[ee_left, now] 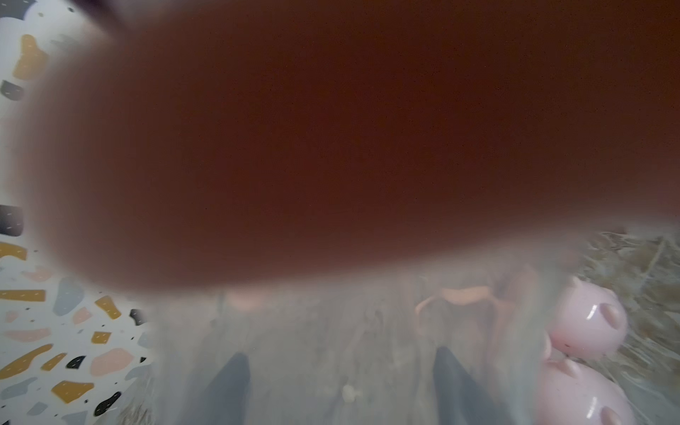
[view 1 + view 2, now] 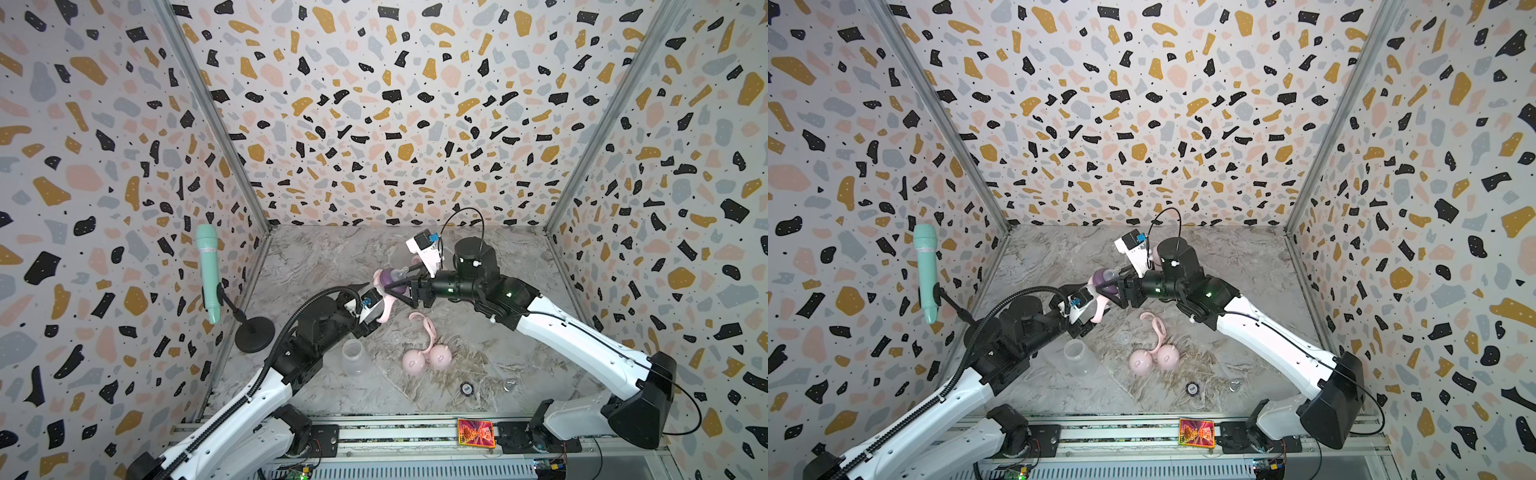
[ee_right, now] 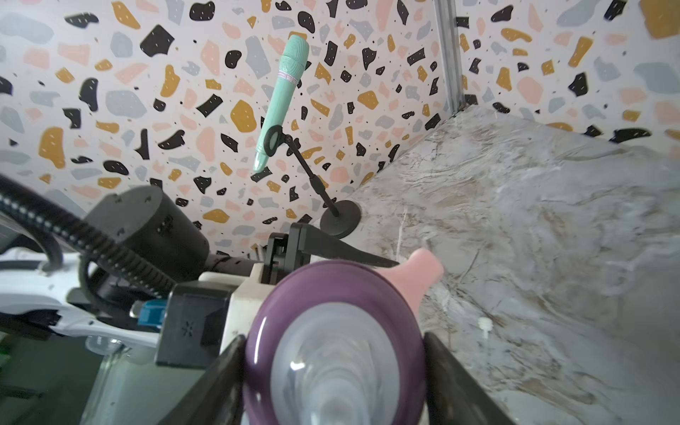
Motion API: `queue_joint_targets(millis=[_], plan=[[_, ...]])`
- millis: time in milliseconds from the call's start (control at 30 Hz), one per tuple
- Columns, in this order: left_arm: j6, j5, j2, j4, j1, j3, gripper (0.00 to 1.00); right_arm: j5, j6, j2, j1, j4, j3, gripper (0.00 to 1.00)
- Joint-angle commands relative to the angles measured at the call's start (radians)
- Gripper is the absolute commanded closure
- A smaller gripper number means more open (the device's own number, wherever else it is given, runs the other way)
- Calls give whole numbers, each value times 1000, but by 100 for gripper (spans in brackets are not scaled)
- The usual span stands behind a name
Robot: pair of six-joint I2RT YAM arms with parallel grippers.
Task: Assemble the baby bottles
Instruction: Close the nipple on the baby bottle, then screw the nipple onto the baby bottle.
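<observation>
A dark red-brown blur [image 1: 331, 147] fills most of the left wrist view, too close to the lens to identify. Beside it, the haze of the clear bottle [image 1: 331, 331] smears the left tool's fingers [image 1: 232, 390], whose bases run off the picture. A pink handle ring [image 1: 467, 296] shows only as an orange smudge. One pink dome cap [image 1: 585, 397] is cropped by the edge. In the right wrist view the edge cuts the teat [image 3: 335, 382], the purple collar [image 3: 331, 287] and the right tool's fingers [image 3: 452, 379]. In both top views the left wrist hides that bottle's body. A small dark disc [image 2: 467, 388] and a small shiny ring [image 2: 510, 385] on the desk [image 2: 498, 257] are too small to identify.
</observation>
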Motion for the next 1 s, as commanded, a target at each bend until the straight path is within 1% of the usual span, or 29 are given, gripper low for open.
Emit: queue_joint_targets(millis=[0,167,300,467,600,700,767,833,900,967], plan=[[5,314,13,119,-27,137,100,-116,-192,-2,81,-213,-22,100],[6,526,21,53,-27,175,100,-135,-334,-81,76,-283,-46,100],[13,660,21,13,-27,209,100,-136,-383,-107,57,-339,-61,100],[66,736,21,-62,-27,239,100,-202,-394,-116,42,-332,-106,100],[78,768,13,-75,-27,239,100,-203,-408,-107,39,-340,-135,100],[54,754,8,-64,-28,246,100,-185,-396,-106,31,-335,-160,100],[48,718,3,-57,-28,248,100,-189,-360,-99,25,-316,-168,100],[19,637,-8,-15,-28,231,100,-217,-291,-88,20,-268,-185,100],[-30,504,-33,69,-27,191,100,-258,-192,-68,15,-205,-201,100],[-37,382,-61,138,-27,149,100,-281,-127,-42,15,-185,-202,100]])
